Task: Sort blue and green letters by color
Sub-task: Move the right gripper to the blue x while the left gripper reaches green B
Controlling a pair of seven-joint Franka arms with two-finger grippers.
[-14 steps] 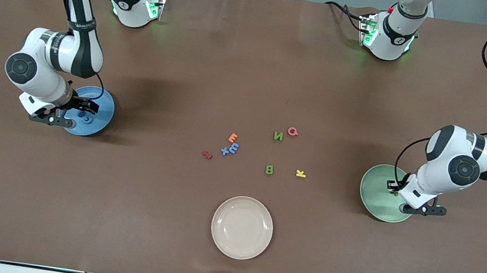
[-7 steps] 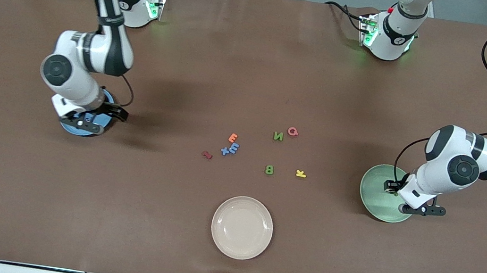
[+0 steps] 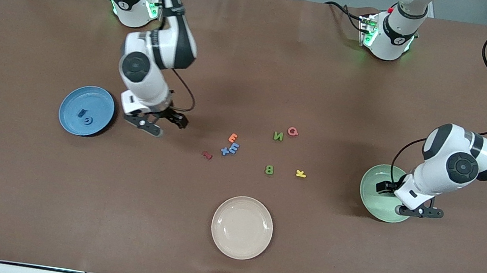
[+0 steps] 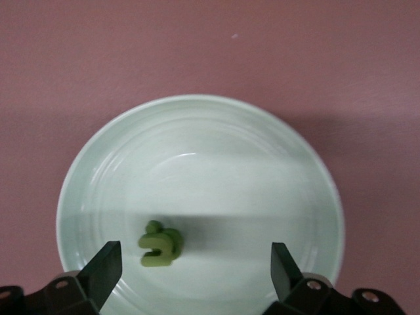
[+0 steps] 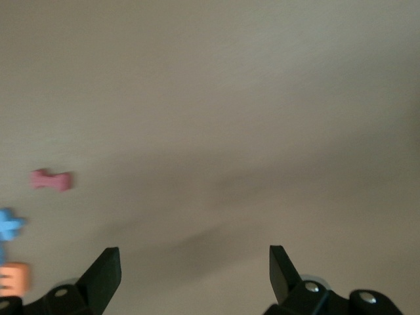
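Note:
My left gripper (image 3: 386, 187) hangs open over the green plate (image 3: 365, 199). In the left wrist view its jaws (image 4: 193, 262) stand wide, and a green letter lies loose on that plate (image 4: 197, 100). My right gripper (image 3: 173, 119) is open and empty (image 5: 193, 262) over bare table between the blue plate (image 3: 68, 102) and the letter cluster. Two blue letters (image 3: 84, 116) lie on the blue plate. On the table lie a blue X (image 3: 225, 151), a blue M (image 3: 234, 147), a green N (image 3: 278, 136) and a green B (image 3: 269, 169).
An orange E (image 3: 233, 137), a red letter (image 3: 207, 154), a pink Q (image 3: 293, 131) and a yellow K (image 3: 300, 173) lie among the blue and green ones. A beige plate (image 3: 242, 227) sits nearer the front camera.
My right arm left the blue plate and swung toward the letters in the middle. My left gripper opened over the green plate, and a green letter now lies on it.

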